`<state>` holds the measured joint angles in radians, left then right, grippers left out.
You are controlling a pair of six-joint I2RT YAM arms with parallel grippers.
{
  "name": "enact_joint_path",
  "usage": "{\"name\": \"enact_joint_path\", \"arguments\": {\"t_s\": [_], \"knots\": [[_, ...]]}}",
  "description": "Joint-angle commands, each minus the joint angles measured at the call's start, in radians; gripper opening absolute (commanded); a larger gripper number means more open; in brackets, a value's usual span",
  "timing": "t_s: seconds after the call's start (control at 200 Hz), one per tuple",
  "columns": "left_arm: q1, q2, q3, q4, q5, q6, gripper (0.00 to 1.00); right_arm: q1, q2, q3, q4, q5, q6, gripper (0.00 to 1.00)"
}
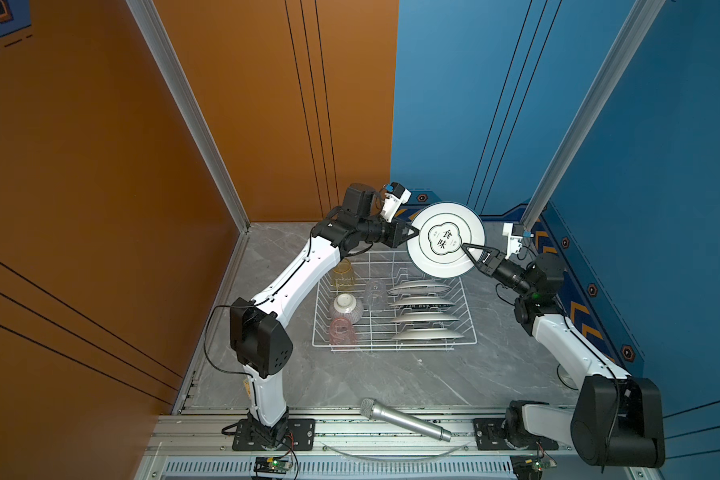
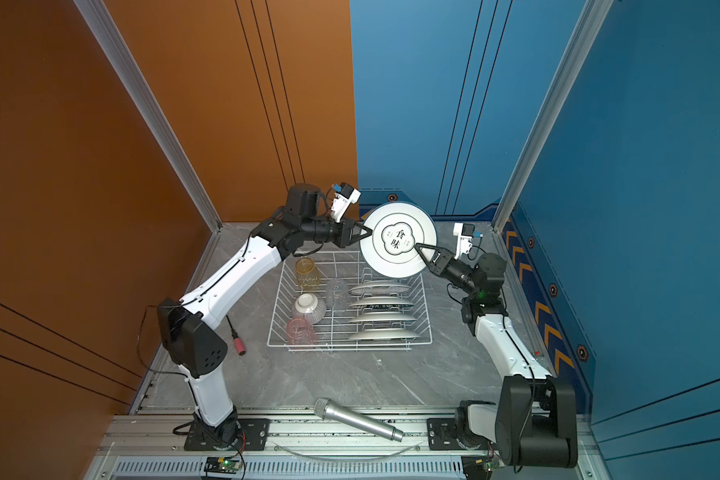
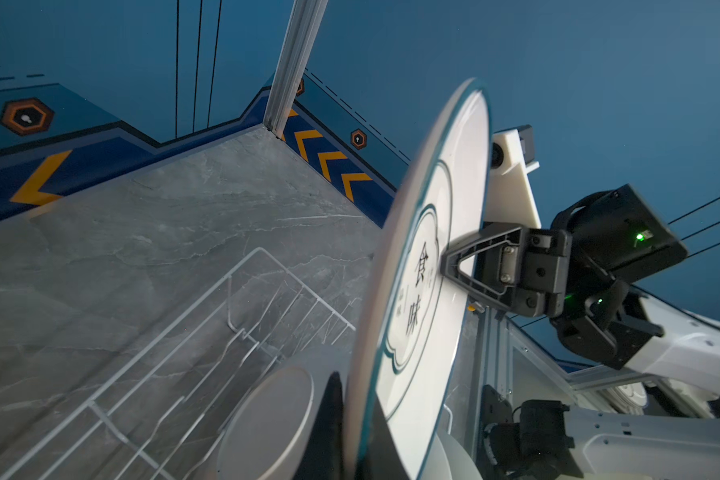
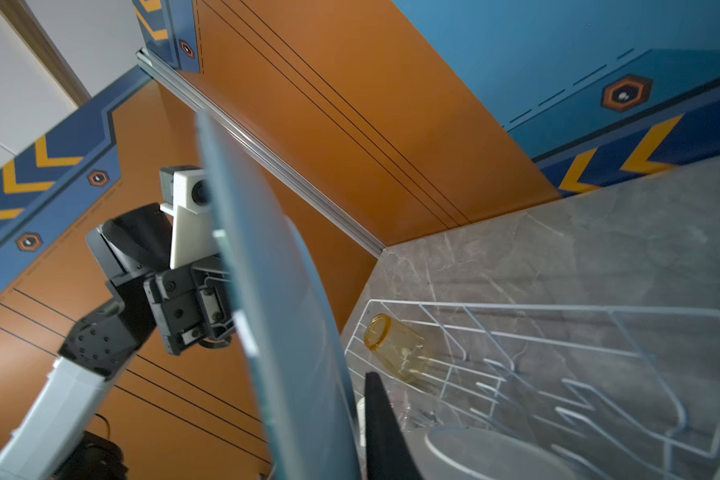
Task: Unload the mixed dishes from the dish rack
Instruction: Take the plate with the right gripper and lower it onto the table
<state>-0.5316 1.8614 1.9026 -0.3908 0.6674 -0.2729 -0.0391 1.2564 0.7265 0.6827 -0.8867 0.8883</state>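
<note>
Above dish rack (image 1: 381, 270): white plate (image 1: 443, 239), dark lettered centre.

Glossy plate (image 1: 443, 241), metal-wire dish rack (image 1: 381, 266)

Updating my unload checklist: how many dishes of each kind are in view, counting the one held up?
Plates: 5 (lifted plate, four racked plates)
Tumblers: 3 (yellow tumbler, clear tumbler, pink tumbler)
Bowls: 1 (striped bowl)
Total: 9
</note>
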Motion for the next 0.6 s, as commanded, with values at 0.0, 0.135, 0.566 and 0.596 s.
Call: {"name": "enact_joint_path", "arguments": {"t_s": [0.0, 0.135, 0.566, 0.596], "knots": [[-0.006, 0.005, 0.002, 0.049, 0.029, 0.036, 0.00, -0.002, -0.009, 0.004, 0.031, -0.019, 0.061, 0.00], [-0.015, -0.013, -0.014, -0.035, -0.059, 0.112, 0.15, -0.047, -0.034, -0.007, -0.012, 0.025, 0.057, 0.00], [-0.206, -0.184, -0.301, -0.148, -0.734, 0.495, 0.32, -0.317, -0.067, 0.036, -0.746, 0.426, -0.310, 0.00], [-0.216, -0.184, -0.307, -0.145, -0.749, 0.505, 0.32, -0.326, -0.049, 0.033, -0.749, 0.433, -0.310, 0.00]]}}
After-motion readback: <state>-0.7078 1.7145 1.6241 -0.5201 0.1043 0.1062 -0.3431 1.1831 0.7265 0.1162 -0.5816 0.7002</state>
